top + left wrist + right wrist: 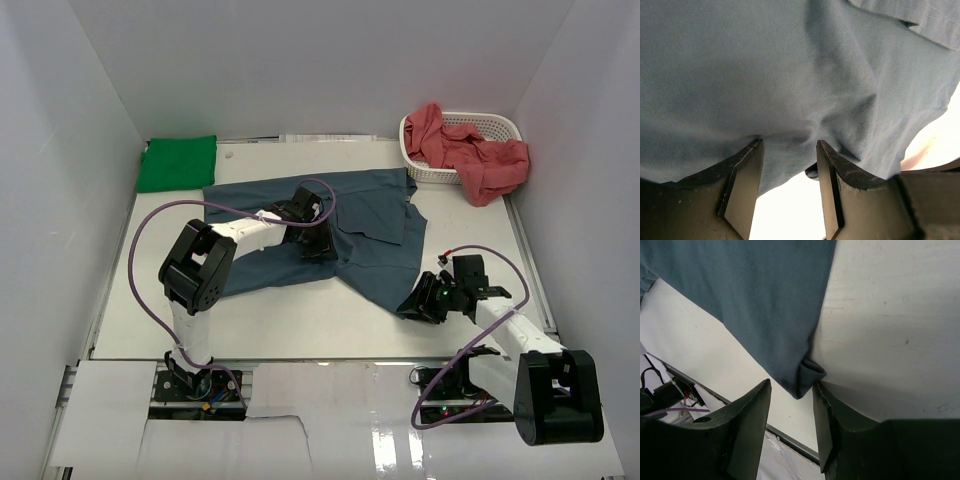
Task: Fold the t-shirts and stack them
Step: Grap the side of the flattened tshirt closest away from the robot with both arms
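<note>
The slate blue t-shirt (350, 215) lies spread across the middle of the table, its lower part rumpled. My left gripper (320, 250) is down on the shirt's near hem. In the left wrist view it (788, 142) is open, with the blue cloth (790, 75) draped over and between the fingertips. My right gripper (408, 306) is at the shirt's near right corner. In the right wrist view it (791, 382) is open, and the folded corner (807, 375) lies just at the tips. A bright green t-shirt (178, 163) lies folded at the back left. Salmon red t-shirts (485, 160) hang out of the basket.
The white perforated basket (500, 122) stands at the back right corner. White walls close in the left, back and right sides. The table's front edge with a metal rail (790, 437) runs just on the near side of my right gripper.
</note>
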### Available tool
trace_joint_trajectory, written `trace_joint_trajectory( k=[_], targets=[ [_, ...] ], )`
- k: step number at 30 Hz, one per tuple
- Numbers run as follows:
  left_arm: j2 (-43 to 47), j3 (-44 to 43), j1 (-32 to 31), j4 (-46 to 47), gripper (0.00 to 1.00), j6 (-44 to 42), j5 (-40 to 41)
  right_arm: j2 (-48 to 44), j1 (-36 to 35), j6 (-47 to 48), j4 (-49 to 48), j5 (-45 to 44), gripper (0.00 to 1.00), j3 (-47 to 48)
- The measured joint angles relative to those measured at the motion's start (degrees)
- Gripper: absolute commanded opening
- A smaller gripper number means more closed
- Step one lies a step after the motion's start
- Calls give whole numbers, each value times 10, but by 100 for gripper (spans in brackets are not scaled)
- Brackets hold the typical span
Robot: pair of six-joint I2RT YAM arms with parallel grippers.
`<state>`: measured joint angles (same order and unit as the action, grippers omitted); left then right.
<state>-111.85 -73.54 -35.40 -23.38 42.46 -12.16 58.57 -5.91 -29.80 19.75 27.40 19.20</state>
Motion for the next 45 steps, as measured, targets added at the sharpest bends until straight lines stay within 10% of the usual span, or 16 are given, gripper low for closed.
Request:
trace_joint_trajectory(
  k=[5, 8, 32, 45],
  targets=[
    [0, 0, 0, 0, 57, 0, 1, 24, 0, -9, -44, 16, 34, -7],
    [0, 0, 0, -1, 57, 0, 2, 41, 0, -14, -67, 20, 8, -16],
    [3, 0, 0, -8, 57, 0, 13, 71, 52, -183, 68, 172, 8, 70],
    [6, 0, 0, -19, 57, 0, 21, 99, 174, -386, -54, 254, 8, 88]
  ],
)
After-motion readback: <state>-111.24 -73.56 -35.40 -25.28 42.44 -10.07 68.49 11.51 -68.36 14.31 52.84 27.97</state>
